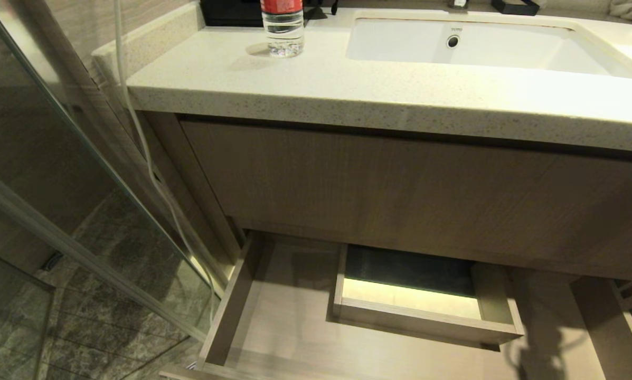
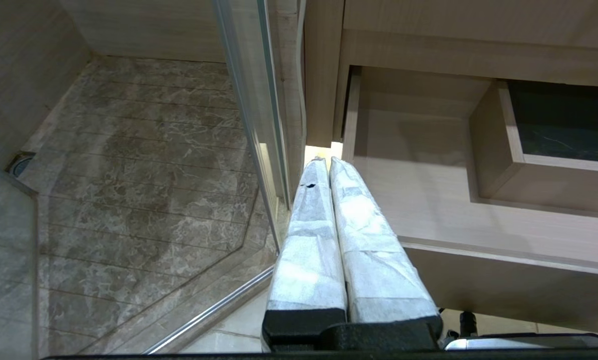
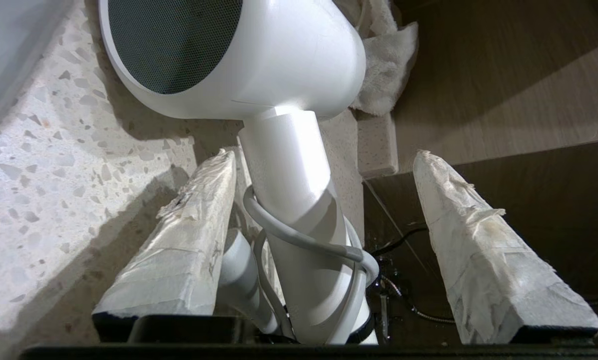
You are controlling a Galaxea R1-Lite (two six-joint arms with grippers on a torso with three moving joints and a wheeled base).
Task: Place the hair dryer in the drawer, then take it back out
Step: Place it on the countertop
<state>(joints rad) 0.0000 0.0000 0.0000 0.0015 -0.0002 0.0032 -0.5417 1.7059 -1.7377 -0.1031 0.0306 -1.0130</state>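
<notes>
**A:** What's seen of the room? A pale speckled stone bench (image 1: 347, 89) with a white sunken sink (image 1: 469, 47) is shown in the head view, a clear water bottle with a red label (image 1: 283, 26) stood on it, and a grey marble tiled floor (image 1: 110, 327) beside a glass partition. Below, the wide light-brown wood-grain drawer (image 1: 289, 327) is pulled out, nothing lying in the visible part.

**B:** And the white hair dryer with the dark mesh end face (image 3: 259, 55)? It's laid on the bench near the edge, shown properly only by the right wrist view. Its slim handle is pointed back toward the camera, a grey cord looped round it, a white towel (image 3: 383, 60) just beyond.

**A:** The right tool (image 3: 323, 165) is spread wide either side of the handle; one finger looks to be just beside it, the other well apart. The left tool (image 2: 327, 162) is pressed closed, hung by the drawer's corner.
</notes>
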